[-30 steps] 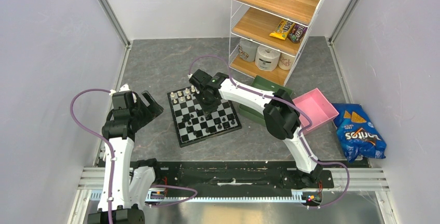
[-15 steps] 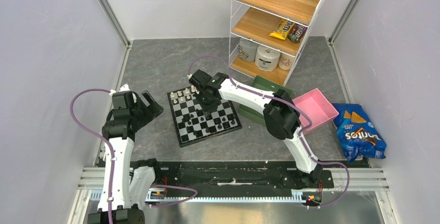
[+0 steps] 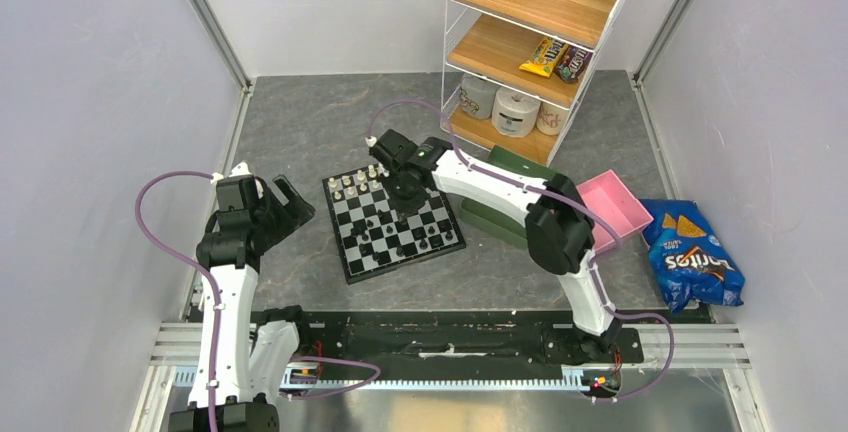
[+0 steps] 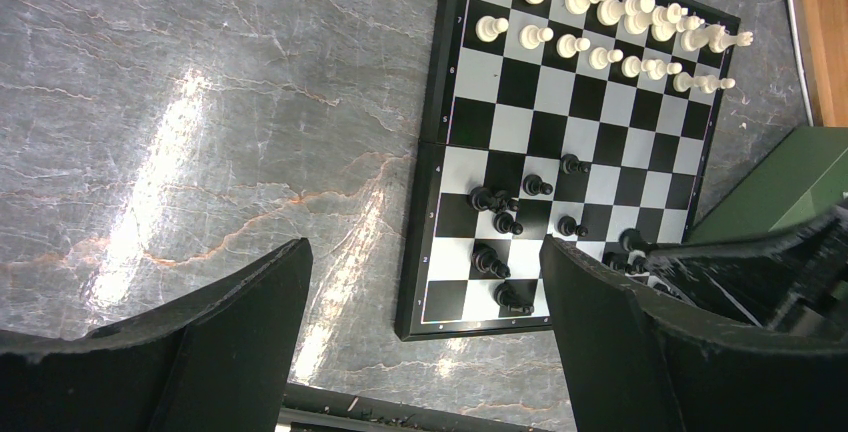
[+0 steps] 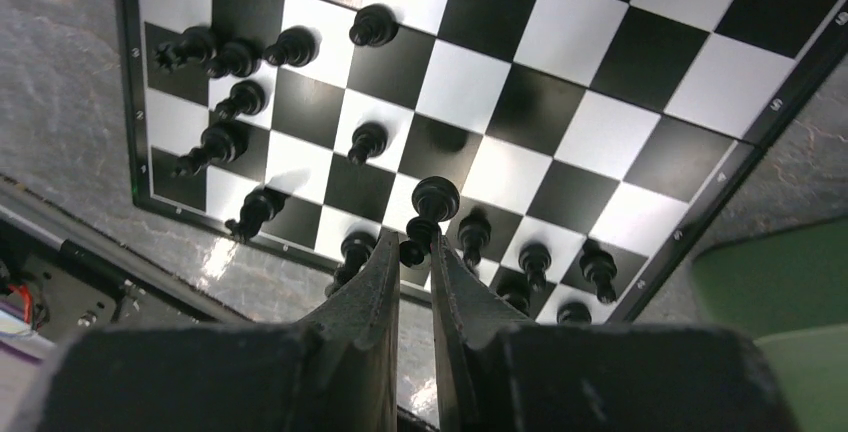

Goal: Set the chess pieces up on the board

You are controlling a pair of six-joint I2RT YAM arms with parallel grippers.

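Observation:
The chequered board lies in the middle of the table. Cream-white pieces stand in two rows along its far left edge. Black pieces are scattered over its near half. My right gripper hangs over the board, shut on a black chess piece pinched at its top between the fingertips, above the near rows of black pieces. My left gripper is open and empty, left of the board. In its wrist view the board lies ahead between wide-open fingers.
A wire rack with wooden shelves stands at the back right, holding snacks and canisters. A green tray and a pink tray lie right of the board, partly under the right arm. A blue chip bag lies far right.
My right arm has risen a little, its elbow shifting right, with the gripper still shut over the board. The left arm has not moved.

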